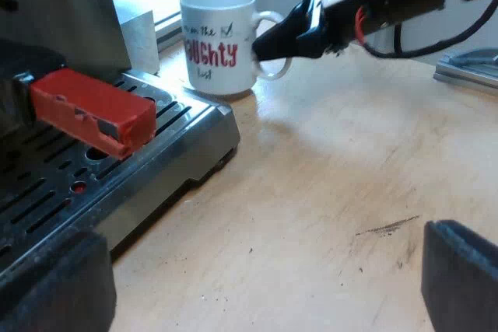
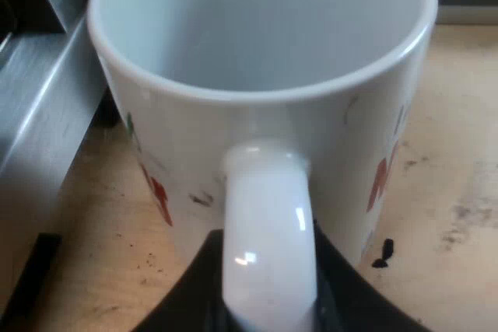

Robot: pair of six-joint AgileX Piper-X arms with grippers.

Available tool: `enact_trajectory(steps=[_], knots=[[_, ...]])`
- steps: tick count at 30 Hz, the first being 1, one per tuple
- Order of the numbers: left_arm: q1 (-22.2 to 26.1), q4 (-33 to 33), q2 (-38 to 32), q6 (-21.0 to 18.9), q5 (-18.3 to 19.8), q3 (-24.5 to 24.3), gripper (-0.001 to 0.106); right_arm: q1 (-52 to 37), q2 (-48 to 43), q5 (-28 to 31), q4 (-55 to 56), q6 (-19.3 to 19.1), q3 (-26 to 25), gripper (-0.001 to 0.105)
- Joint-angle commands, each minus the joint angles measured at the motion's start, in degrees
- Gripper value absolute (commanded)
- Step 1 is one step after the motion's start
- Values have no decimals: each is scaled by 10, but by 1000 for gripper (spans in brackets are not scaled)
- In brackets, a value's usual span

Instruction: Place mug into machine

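Left wrist view: left end effector [image 1: 249, 285] spread wide above pale wooden worktop [image 1: 350, 176]. Upright white ceramic mug [image 1: 218, 40] with red lettering stands on worktop just beside slotted steel drip tray [image 1: 156, 153]; right end effector [image 1: 292, 33] at its handle. Over tray: red block handle end [image 1: 93, 110]. Right wrist view: black fingers [image 2: 342, 301] clamp mug's loop handle [image 2: 268, 246].

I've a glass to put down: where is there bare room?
The wooden table is bare from the edge of the drip tray outward. The tray's grille toward the mug is free too. Crowded at the mug's handle, where the right gripper grips it.
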Motion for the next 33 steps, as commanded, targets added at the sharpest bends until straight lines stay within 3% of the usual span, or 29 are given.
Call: enact_trajectory(steps=[1, 6, 10, 13, 14, 16, 20, 25, 33], knots=[[-2, -19, 0, 3, -1, 0, 81, 1, -85, 1, 71, -38, -4, 0], [-2, -20, 0, 3, -17, 2, 81, 2, -210, 0, 194, -56, -4, 0], [-2, -27, 1, 3, -135, 17, 81, 30, -328, 0, 279, -56, -4, 0], [-2, -29, 0, 3, -160, 19, 81, 72, -399, 0, 345, -56, -4, 0], [-2, -43, 0, 3, -202, 28, 81, 90, -419, 2, 364, -53, -4, 0], [-2, -57, 0, 3, -207, 40, 81, 113, -438, 9, 384, -46, -4, 0], [-2, -121, 1, 3, -207, 79, 81, 219, -468, 81, 405, 26, -4, 0], [-2, -193, 1, 3, -207, 116, 81, 330, -454, 157, 401, 51, -4, 0], [-2, -204, 1, -2, -207, 127, 81, 456, -357, 260, 285, 63, -4, 0]])
